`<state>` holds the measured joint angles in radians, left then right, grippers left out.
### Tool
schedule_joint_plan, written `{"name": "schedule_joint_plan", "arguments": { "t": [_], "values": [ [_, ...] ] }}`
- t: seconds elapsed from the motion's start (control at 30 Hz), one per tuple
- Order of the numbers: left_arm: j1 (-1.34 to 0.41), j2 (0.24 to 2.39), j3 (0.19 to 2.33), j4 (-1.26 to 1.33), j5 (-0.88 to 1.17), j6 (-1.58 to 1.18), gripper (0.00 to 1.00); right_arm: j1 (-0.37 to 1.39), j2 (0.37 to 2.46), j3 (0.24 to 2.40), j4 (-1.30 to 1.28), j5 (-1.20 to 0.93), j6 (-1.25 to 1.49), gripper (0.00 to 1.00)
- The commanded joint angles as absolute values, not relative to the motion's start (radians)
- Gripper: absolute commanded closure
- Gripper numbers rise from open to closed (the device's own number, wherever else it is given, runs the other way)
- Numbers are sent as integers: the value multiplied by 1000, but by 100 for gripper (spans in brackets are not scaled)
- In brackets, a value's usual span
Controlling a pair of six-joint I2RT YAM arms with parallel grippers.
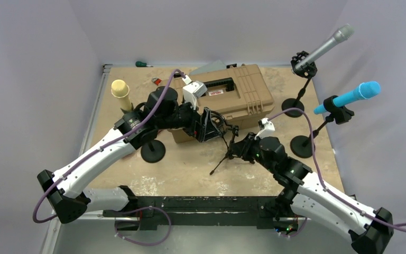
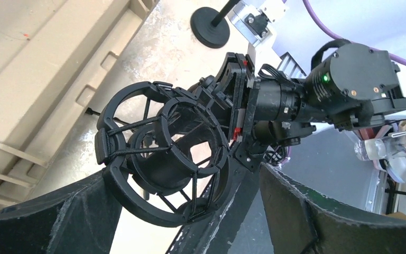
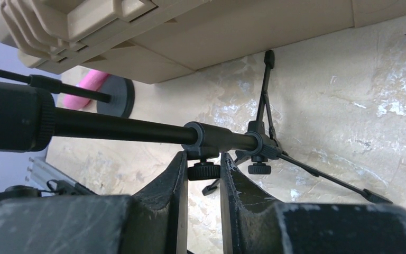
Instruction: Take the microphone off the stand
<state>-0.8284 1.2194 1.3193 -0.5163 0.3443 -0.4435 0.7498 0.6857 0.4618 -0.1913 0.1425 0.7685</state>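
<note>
A small black tripod stand (image 1: 223, 159) stands upright in the middle of the table, in front of the tan case. My right gripper (image 3: 203, 168) is shut on the knurled knob under the stand's pole clamp (image 3: 203, 138); in the top view the right gripper (image 1: 239, 149) sits at that pole. The stand's black shock mount (image 2: 158, 159) is an empty ring with no microphone in it. It hangs between the wide-open fingers of my left gripper (image 2: 190, 227), close to the left finger (image 2: 47, 222) and clear of the right one. From above, the left gripper (image 1: 217, 127) is at the mount.
A tan hard case (image 1: 232, 92) stands behind both grippers. A grey microphone (image 1: 328, 45) and a blue microphone (image 1: 351, 96) sit on stands at the right, a cream one (image 1: 120, 90) on a stand at the left. A pink object (image 3: 82, 91) lies by a round base (image 3: 119, 96).
</note>
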Motion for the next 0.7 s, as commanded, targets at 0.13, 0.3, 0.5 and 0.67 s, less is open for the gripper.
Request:
{"name": "schedule_joint_plan", "arguments": {
  "t": [0.13,0.3,0.5,0.67],
  "values": [
    [-841,1194,1319,-491,405,-445,11,967,905,651,-524,495,920,100],
    [-841,1186,1313,-486,406,-449,11,994,930,669,-517,517,909,100],
    [-841,1174,1313,-493,405,-445,11,995,795,606,-364,346,895,63],
    [-841,1168,1313,-492,406,-447,11,991,619,542,-315,292,918,38]
  ]
}}
